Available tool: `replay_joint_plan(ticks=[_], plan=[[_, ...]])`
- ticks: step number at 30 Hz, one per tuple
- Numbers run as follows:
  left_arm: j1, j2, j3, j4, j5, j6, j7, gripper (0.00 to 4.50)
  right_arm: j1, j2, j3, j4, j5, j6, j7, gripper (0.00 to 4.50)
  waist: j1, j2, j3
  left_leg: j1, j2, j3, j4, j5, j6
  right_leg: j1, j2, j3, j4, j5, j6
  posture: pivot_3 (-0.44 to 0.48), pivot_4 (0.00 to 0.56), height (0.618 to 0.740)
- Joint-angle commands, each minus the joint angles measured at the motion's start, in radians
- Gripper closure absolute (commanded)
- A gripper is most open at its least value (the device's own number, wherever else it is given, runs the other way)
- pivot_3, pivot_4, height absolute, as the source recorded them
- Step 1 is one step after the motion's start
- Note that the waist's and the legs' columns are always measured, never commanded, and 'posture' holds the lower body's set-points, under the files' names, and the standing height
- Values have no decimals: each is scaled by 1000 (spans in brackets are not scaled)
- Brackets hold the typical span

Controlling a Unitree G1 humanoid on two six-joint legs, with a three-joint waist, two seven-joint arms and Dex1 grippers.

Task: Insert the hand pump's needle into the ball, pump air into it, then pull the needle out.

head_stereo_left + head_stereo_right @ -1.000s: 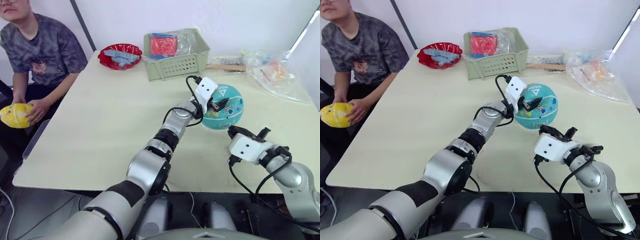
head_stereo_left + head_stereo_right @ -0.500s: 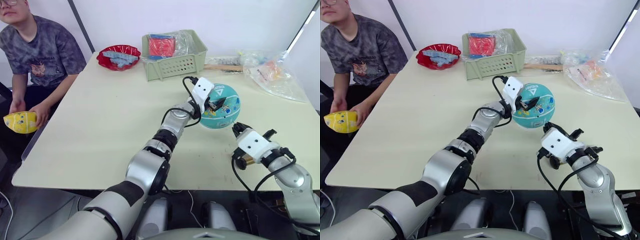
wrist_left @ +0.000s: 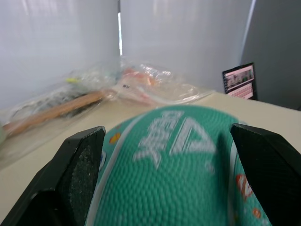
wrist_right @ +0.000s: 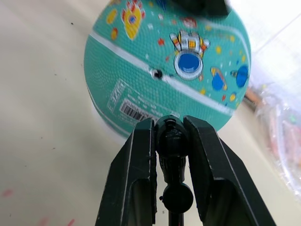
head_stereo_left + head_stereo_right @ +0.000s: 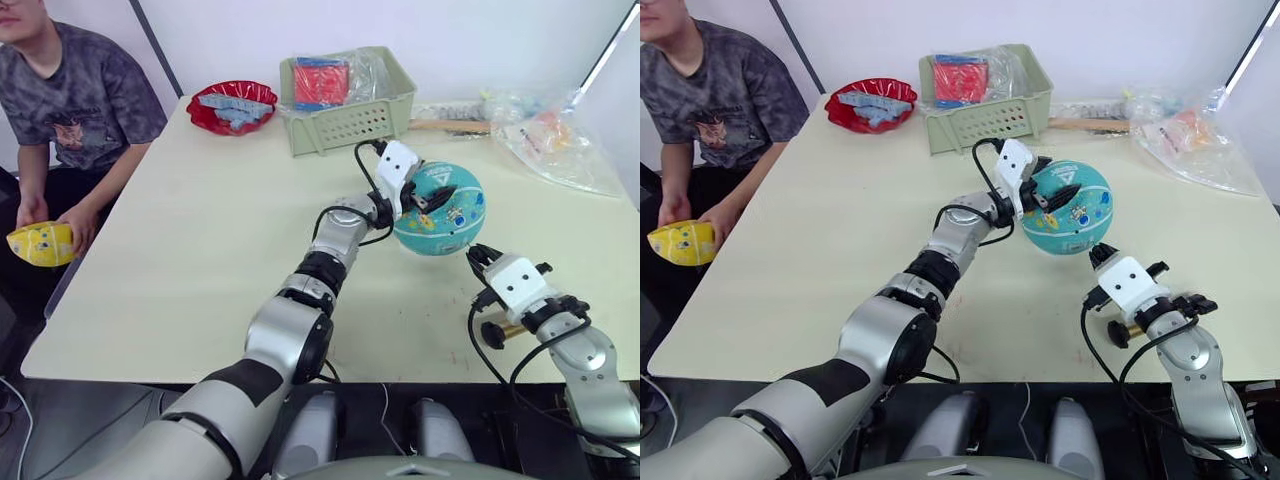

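Observation:
The teal ball (image 5: 445, 215) with white seams and cartoon prints rests on the table right of centre. My left gripper (image 5: 426, 194) reaches it from the left, and its fingers (image 3: 80, 174) are closed against the ball's upper side, one on each flank. My right gripper (image 4: 170, 123) sits just in front of the ball, shut on the needle's black fitting (image 4: 171, 137). The fitting points at the ball a little short of the valve hole (image 4: 158, 74); the thin pin itself cannot be made out. The hand pump's gold tube (image 5: 506, 330) hangs under my right wrist at the table's front edge.
A green basket (image 5: 345, 118) and a red bowl (image 5: 236, 108) stand at the back. Plastic bags (image 5: 555, 140) and a wooden-handled tool (image 5: 450, 126) lie at the back right. A person sits at the left holding a yellow ball (image 5: 38, 244).
The whole view has shifted a little. My right wrist has turned, so the pump's gold tube now shows below it. The person's yellow ball has dropped slightly.

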Motion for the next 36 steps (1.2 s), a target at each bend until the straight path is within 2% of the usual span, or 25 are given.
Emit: replay_joint_plan(ticks=[1,5,8,13,18,26,32,36], plan=[[-6,26,4,-157,-55,38,-86,0,0,-8,-26,2,33,-51,2,4068,-4,1,2,0,0,0,0,-1,1,0,0,1,0,-1,1,0,150,738],[80,97,-24,-369,-107,130,-215,0,-1,-11,-30,41,51,-97,-2,4068,-22,2,2,0,-2,1,-2,-1,1,-5,1,7,1,-1,1,0,150,738],[182,196,-49,-563,-160,223,-347,0,3,-11,-35,72,84,-145,14,4068,-36,2,3,1,-4,1,-3,-1,1,-9,2,14,4,-1,1,0,150,738],[299,320,-69,-752,-222,328,-459,0,13,-28,-46,106,125,-200,44,4068,-45,2,6,2,-6,2,-1,-1,1,-16,4,22,16,-1,1,0,150,738],[488,528,-38,-937,-321,408,-613,0,20,-71,-68,167,159,-267,83,4068,-51,2,6,8,-5,2,-1,-2,4,-15,7,30,17,0,-1,0,150,738],[687,712,49,-1047,-424,437,-698,0,-12,-119,-66,250,187,-328,144,4068,-46,2,8,11,2,1,-1,-2,3,-15,15,33,18,4,-7,0,150,738],[840,789,117,-1111,-470,437,-706,0,-70,-144,-40,327,178,-365,182,4068,-48,3,9,13,4,2,-2,-2,3,-15,15,34,18,4,-7,0,150,738],[894,803,137,-1122,-479,426,-694,0,-110,-139,-18,364,173,-372,192,4068,-45,2,9,13,4,2,-2,-2,3,-15,15,34,18,4,-8,0,150,738]])
